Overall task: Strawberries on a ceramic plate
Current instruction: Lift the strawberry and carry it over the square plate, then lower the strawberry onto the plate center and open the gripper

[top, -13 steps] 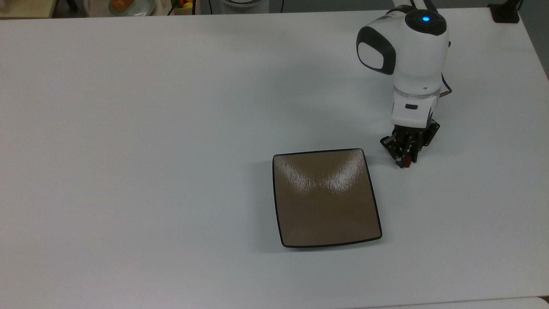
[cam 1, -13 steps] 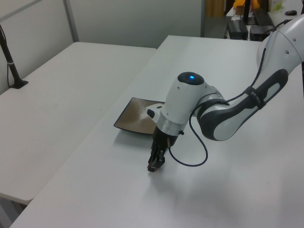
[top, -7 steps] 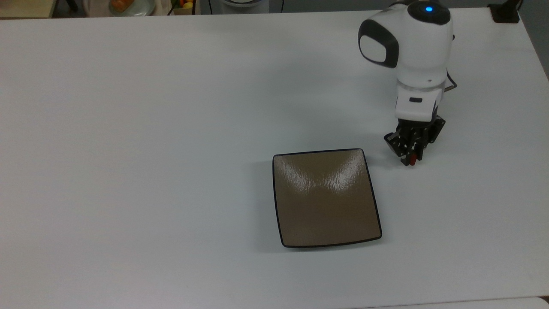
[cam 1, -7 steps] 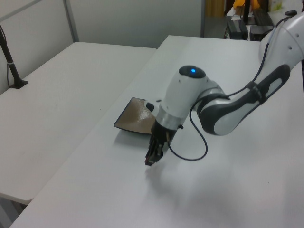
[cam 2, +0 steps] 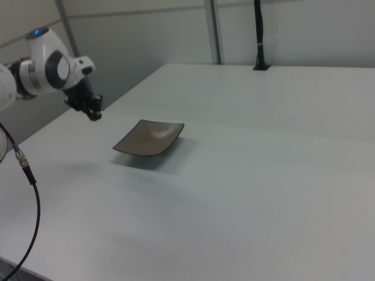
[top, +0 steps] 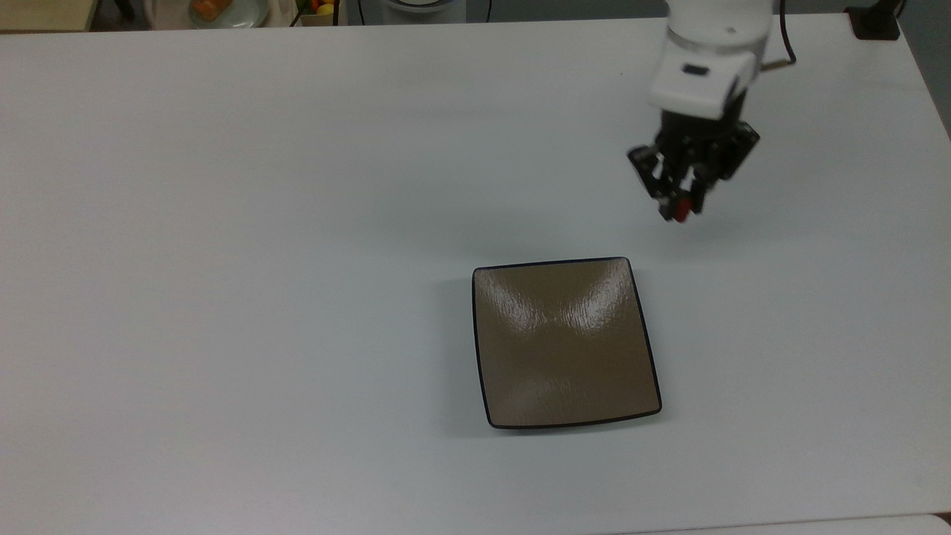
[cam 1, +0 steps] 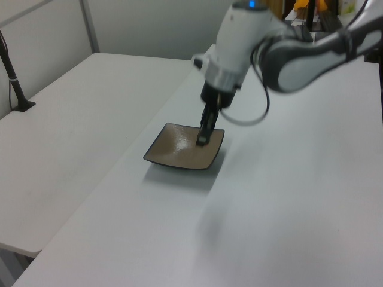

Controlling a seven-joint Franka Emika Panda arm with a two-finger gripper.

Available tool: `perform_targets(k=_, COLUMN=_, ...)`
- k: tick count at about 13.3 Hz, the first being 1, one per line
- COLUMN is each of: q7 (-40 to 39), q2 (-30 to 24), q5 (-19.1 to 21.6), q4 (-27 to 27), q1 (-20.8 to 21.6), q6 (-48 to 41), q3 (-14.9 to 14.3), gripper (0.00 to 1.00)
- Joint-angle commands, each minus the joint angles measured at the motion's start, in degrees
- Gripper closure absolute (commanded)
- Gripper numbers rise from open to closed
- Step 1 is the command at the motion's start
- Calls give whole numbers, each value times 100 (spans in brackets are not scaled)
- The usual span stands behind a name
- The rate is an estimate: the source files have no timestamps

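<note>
While we held the strawberry [top: 680, 209] pinched between closed fingers [top: 672, 195] above the bench [top: 223, 223] | beside the ceramic plate [top: 565, 342], apart | we judged it soft, light, bruisable; grip gently mid-body.

Raised end effector [cam 1: 203, 141], ceramic plate [cam 1: 173, 153] on white table [cam 1: 287, 197]

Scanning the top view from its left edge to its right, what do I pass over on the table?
Bare white table → ceramic plate → tool holding the strawberry, raised past the plate's far right corner.
</note>
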Motion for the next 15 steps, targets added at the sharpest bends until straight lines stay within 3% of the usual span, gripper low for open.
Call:
perform_targets(k=1, q7=-115, q2=-720, q5=281, q4=-160, q1=-397, q6=-834, q3=-31, gripper=86)
perform_targets(k=6, q7=-1054, q2=-695, q5=378, q4=-143, q1=-1100, q6=-889, q3=-49, gripper=84)
perform_targets(k=9, q7=-1390, q2=-476, q5=396, q4=-116, q1=-1312, q6=-539, q3=-49, gripper=84)
perform_targets(k=13, q7=-1241, q2=174, q5=440, q4=-362, q1=-1277, q6=1585, q3=-58, gripper=84)
perform_targets(k=15, q7=-1013, q2=456, q5=440, q4=-397, q1=-1268, q6=2106, q3=-58, gripper=84)
